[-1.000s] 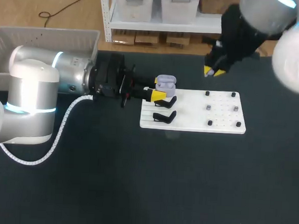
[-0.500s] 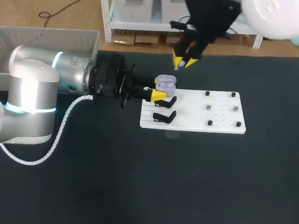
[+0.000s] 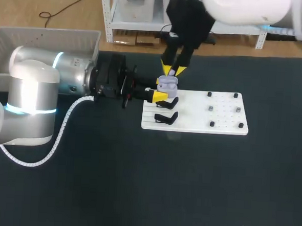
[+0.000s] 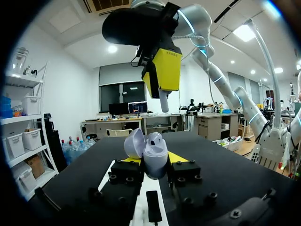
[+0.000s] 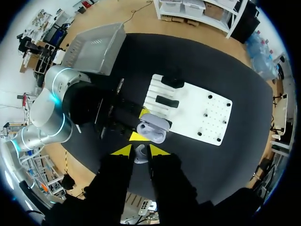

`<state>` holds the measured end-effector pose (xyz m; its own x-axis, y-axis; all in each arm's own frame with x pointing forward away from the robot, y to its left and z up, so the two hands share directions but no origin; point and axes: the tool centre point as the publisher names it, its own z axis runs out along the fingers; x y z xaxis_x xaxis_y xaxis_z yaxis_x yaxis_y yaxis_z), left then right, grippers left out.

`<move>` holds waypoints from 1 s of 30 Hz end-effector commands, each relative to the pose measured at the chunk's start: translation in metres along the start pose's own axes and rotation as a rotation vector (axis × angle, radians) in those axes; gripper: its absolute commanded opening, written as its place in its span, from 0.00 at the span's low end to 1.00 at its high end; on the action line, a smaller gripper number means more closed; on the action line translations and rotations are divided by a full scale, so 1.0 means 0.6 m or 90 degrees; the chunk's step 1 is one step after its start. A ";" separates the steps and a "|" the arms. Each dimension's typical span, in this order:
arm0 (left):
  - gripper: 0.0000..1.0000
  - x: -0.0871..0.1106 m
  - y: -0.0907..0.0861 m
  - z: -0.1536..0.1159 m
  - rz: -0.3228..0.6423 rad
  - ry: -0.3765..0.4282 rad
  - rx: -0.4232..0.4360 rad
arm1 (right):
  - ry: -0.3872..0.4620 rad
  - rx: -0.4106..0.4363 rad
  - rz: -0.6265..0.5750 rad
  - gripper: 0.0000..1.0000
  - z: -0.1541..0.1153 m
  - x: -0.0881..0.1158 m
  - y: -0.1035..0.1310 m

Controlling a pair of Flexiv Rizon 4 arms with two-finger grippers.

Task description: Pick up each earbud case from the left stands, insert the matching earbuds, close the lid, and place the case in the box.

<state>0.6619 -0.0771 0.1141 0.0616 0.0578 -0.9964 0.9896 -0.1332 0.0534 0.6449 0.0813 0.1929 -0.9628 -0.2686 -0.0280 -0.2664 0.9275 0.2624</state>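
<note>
My left gripper [image 3: 161, 88] comes in level over the table [image 3: 187, 187] from the left. Its yellow-tipped fingers are clamped on the two sides of a lavender earbud case [image 3: 167, 84]. The case sits at the left end of the white board [image 3: 222, 117], over the farther of the two black stands [image 3: 166, 117]. I cannot tell whether it touches that stand.

In the left wrist view the case [image 4: 153, 153] is upright between my own fingertips, with its lid tipped open.

My right arm comes in from the upper right and reaches past the middle. Its right gripper [image 3: 172, 71] points straight down, just above the open case. Its jaws are nearly together, pinching a small pale earbud [image 4: 163, 100] that sticks out below the yellow tips. From the right wrist camera the earbud [image 5: 139, 155] hangs directly over the case [image 5: 153, 129], close to it but apart.

The pale grey box [image 3: 42, 40] stands at the table's far left corner, behind my left arm.
</note>
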 end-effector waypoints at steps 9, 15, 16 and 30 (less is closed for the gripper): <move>0.00 0.000 -0.002 0.001 0.001 0.000 -0.003 | -0.032 0.049 -0.004 0.00 0.020 0.007 0.017; 0.00 0.000 -0.002 0.001 0.001 0.000 -0.003 | -0.032 0.049 -0.004 0.00 0.020 0.007 0.017; 0.00 0.000 -0.002 0.001 0.001 0.000 -0.003 | -0.032 0.049 -0.004 0.00 0.020 0.007 0.017; 0.00 0.000 -0.002 0.001 0.001 0.000 -0.003 | -0.043 0.054 -0.021 0.00 0.020 -0.002 0.009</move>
<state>0.6619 -0.0771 0.1141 0.0617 0.0578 -0.9964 0.9896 -0.1333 0.0535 0.6446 0.0924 0.1853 -0.9541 -0.2848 -0.0923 -0.2972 0.9380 0.1782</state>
